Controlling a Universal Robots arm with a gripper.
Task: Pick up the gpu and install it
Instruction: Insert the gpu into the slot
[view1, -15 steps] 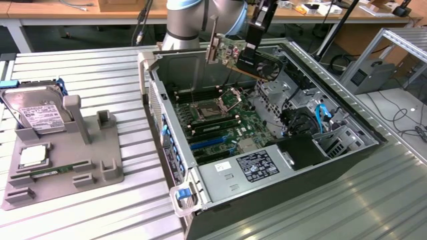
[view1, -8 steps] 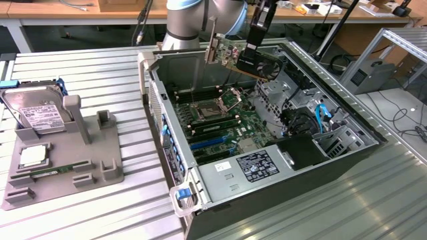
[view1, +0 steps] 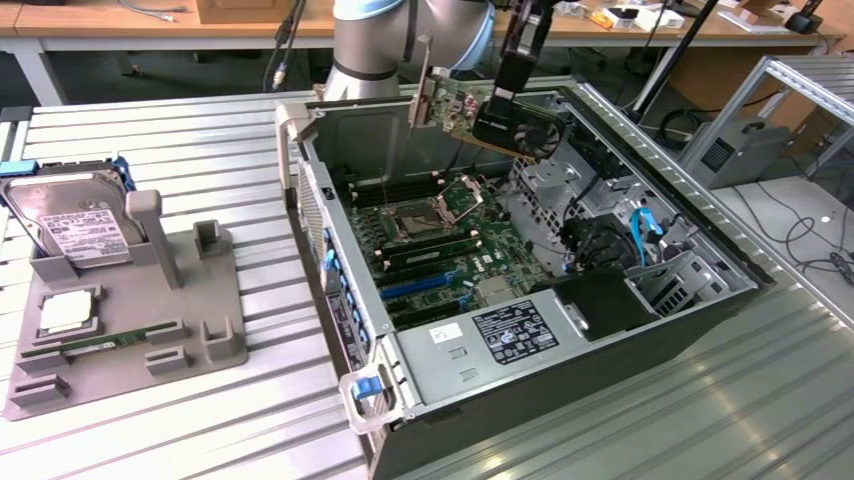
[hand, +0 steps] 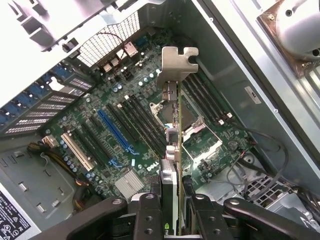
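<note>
Upper centre of the exterior view, the hand (hand: 178, 222) pinches the gpu (view1: 518, 120) above the open case (view1: 358, 140), seemingly to align it with the motherboard (view1: 461, 255)

The gpu (view1: 505, 112) is a flat green circuit board with a black cooler block and a silver end bracket. It hangs in the air in the upper middle of the exterior view, tilted, bracket toward the frame's left, above the open computer case (view1: 315, 190). The wrist view shows it edge-on (hand: 178, 145), clamped in the gripper (hand: 173, 212).
</note>
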